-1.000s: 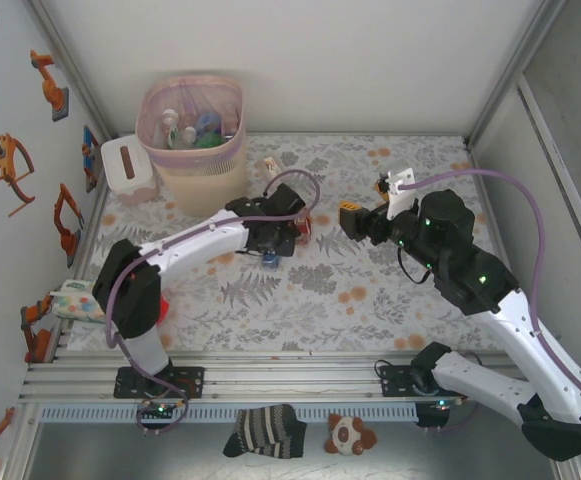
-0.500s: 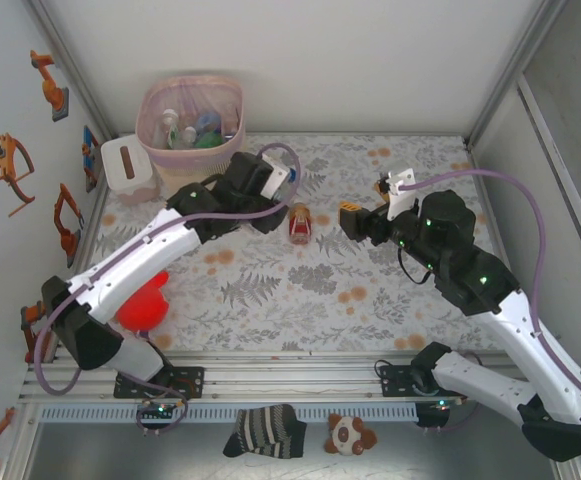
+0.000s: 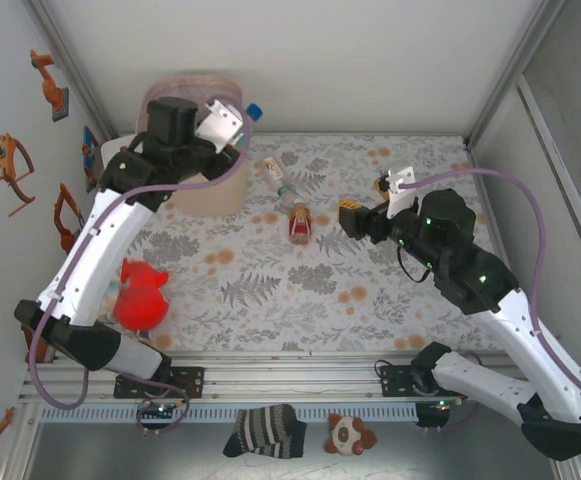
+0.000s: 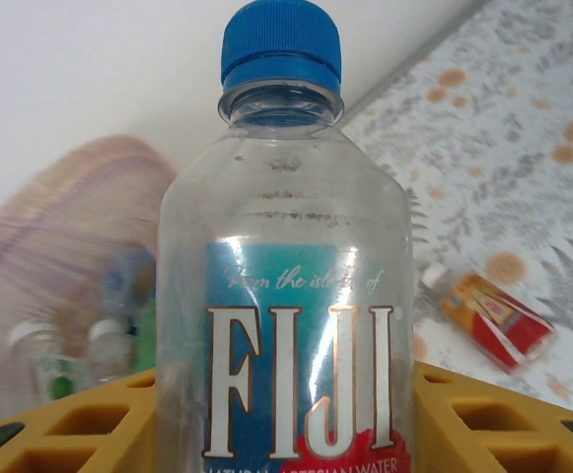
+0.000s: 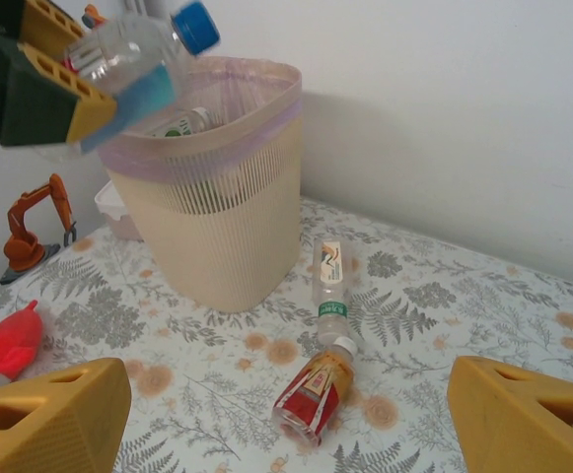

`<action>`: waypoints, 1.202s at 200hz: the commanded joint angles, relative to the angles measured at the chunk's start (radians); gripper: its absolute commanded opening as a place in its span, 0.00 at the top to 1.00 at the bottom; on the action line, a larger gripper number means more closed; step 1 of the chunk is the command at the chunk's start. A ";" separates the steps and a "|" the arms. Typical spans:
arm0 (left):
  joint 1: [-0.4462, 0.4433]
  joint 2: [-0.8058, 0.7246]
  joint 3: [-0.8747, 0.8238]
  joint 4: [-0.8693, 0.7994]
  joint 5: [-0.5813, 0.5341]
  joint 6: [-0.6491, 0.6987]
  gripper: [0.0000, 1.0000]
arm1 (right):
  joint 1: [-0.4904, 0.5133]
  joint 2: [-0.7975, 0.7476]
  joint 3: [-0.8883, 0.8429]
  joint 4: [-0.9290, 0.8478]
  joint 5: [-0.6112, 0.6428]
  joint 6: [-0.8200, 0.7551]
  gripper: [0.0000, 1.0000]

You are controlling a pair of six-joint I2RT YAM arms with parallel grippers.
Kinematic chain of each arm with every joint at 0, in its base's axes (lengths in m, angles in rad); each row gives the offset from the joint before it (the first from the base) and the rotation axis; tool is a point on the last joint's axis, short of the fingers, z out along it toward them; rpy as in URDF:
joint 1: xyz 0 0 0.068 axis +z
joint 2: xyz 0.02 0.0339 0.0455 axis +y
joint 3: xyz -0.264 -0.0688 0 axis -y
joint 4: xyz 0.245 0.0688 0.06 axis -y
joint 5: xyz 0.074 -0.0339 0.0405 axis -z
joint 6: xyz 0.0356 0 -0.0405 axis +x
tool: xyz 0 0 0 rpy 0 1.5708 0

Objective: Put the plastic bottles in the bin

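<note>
Hovering at upper left of the overhead view, the left gripper (image 3: 222, 124) is clamped on a clear, blue-capped plastic bottle (image 3: 247, 114) over the rim of the tall beige pink-lined bin (image 3: 210, 192), apparently to drop it in. Its wrist view centres that bottle, upright, empty-looking, blue-labelled. Right wrist view: right gripper (image 5: 288, 379) at bottom, jaws apart, empty.

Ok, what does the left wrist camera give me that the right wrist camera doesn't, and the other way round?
Left wrist adds the readable FIJI label on the clear, blue-capped plastic bottle gripped in the left end effector. Right wrist adds a clear green-banded bottle lying on the floral table, a red plush toy, and the open, empty right end effector. Both share the tall beige pink-lined bin with bottles inside, the held bottle up at its rim, and a red-labelled bottle lying flat.
</note>
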 commanded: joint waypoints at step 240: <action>0.383 0.352 -0.071 0.676 0.209 0.813 0.50 | -0.004 0.041 0.081 0.042 0.072 0.009 0.18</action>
